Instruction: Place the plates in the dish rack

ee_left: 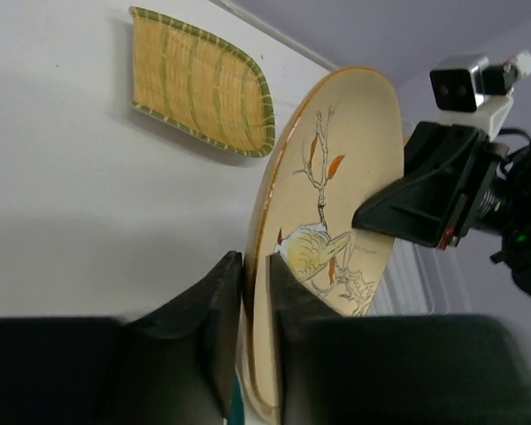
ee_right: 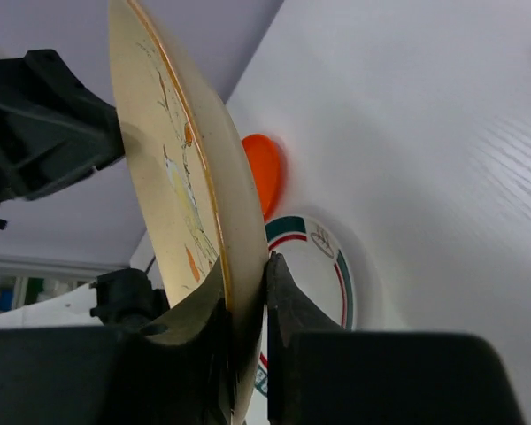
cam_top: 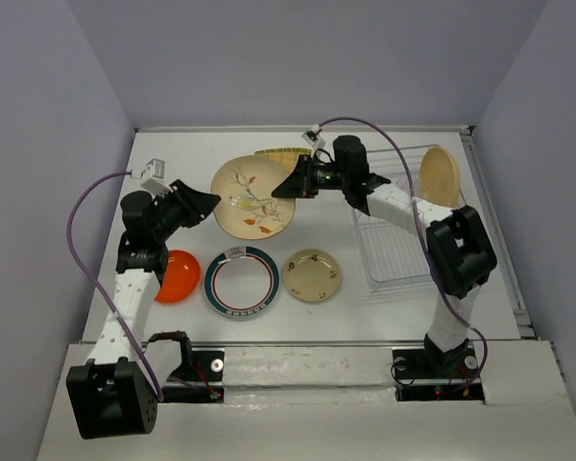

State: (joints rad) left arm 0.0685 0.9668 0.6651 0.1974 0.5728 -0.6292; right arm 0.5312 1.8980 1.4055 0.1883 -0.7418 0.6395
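The cream floral plate (cam_top: 252,197) hangs tilted above the table between both arms. My left gripper (cam_top: 211,205) is opening around its left rim; the left wrist view shows the gripper (ee_left: 257,270) with its jaws on both sides of the plate (ee_left: 336,177). My right gripper (cam_top: 280,187) is shut on the right rim, clamped on both faces of the plate (ee_right: 173,159) in the right wrist view (ee_right: 248,270). The plain tan plate (cam_top: 440,176) stands upright in the wire dish rack (cam_top: 398,250). The orange plate (cam_top: 178,276), teal-red rimmed plate (cam_top: 241,281), beige patterned plate (cam_top: 312,276) and ribbed oblong dish (cam_top: 283,156) lie on the table.
The rack sits at the right side of the table, under my right arm. Grey walls close the table at left, back and right. A purple cable loops out from each wrist.
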